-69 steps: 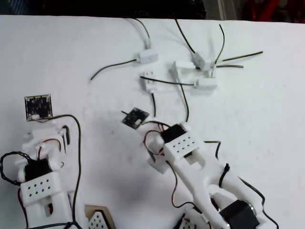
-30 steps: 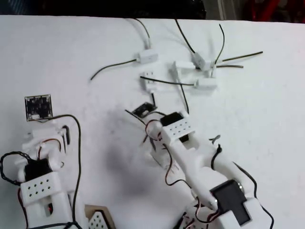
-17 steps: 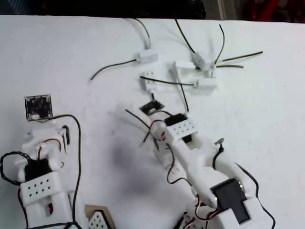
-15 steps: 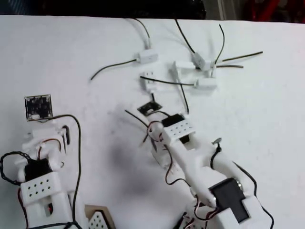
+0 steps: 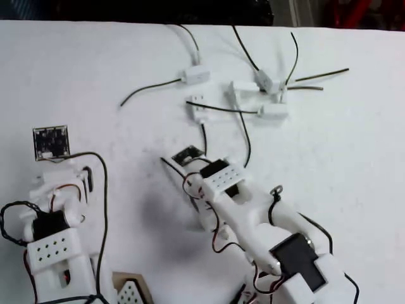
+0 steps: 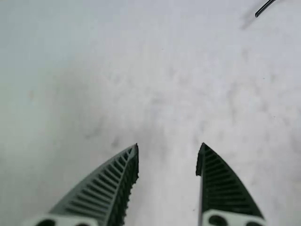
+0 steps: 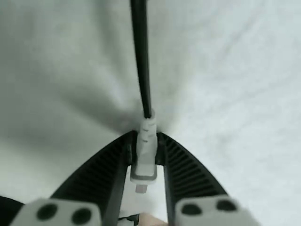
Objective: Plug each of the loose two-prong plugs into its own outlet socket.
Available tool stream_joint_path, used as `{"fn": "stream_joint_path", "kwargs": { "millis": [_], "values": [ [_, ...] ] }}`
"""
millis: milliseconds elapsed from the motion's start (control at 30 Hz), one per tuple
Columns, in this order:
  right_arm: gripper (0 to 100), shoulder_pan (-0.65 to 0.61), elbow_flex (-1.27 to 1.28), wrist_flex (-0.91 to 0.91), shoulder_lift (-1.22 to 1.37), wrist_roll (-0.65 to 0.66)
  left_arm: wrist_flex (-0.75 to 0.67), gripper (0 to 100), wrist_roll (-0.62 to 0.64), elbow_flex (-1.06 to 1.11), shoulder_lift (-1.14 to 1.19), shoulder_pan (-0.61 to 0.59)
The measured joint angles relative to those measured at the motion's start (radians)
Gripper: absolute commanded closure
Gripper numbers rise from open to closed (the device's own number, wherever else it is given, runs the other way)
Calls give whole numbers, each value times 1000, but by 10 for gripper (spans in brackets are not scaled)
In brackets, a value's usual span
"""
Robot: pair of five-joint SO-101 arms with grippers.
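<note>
Left gripper: the left gripper (image 6: pixel 167 148) is hanging over bare table (image 6: pixel 155 70), its two ribbed fingers (image 6: pixel 117 183) spread apart with nothing between them.
Left arm: the left arm (image 5: pixel 54 247) is sitting at the near left corner of the table in the high view, well apart from the wired pieces.
Right gripper: the right gripper (image 7: pixel 146 136) is clamping a plug, with both fingers (image 7: pixel 188 174) pressing against its sides.
Plug: the white plug (image 7: pixel 146 157) is sitting upright between the right fingers, low over the table, and its narrow end is sticking out past the fingertips.
Cord: a black cord (image 7: pixel 140 56) is running straight out of the plug's narrow end and away across the table.
Right arm: the right arm (image 5: pixel 253 215) is stretching from the near right edge toward the table's middle in the high view, stopping short of the cluster of white pieces; a black cord (image 5: pixel 172 170) is trailing out to the left from under its wrist.
Connector pieces: at least five white connector pieces are lying on the far half of the table, at (image 5: pixel 195 76), (image 5: pixel 199 111), (image 5: pixel 273 113) and (image 5: pixel 266 81), each with black wire attached or crossing it; which are plugs and which are sockets, I cannot tell.
Loose wires: black wire ends (image 5: pixel 319 75) are lying beside the right-hand pieces.
</note>
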Motion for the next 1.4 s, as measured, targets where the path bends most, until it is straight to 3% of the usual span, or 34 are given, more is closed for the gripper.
{"fn": "stream_joint_path", "kwargs": {
  "millis": [233, 433, 700, 1033, 1400],
  "values": [
    [976, 11, 0, 0, 0, 38, 0, 792, 0, 0, 0, 0],
    [897, 12, 0, 57, 0, 52, 0, 792, 0, 0, 0, 0],
    [979, 18, -44, 137, 2, 54, 0, 792, 0, 0, 0, 0],
    [981, 18, -44, 146, -2, 57, 0, 792, 0, 0, 0, 0],
    [981, 18, -44, 190, -485, 61, 0, 792, 0, 0, 0, 0]
  ]
}}
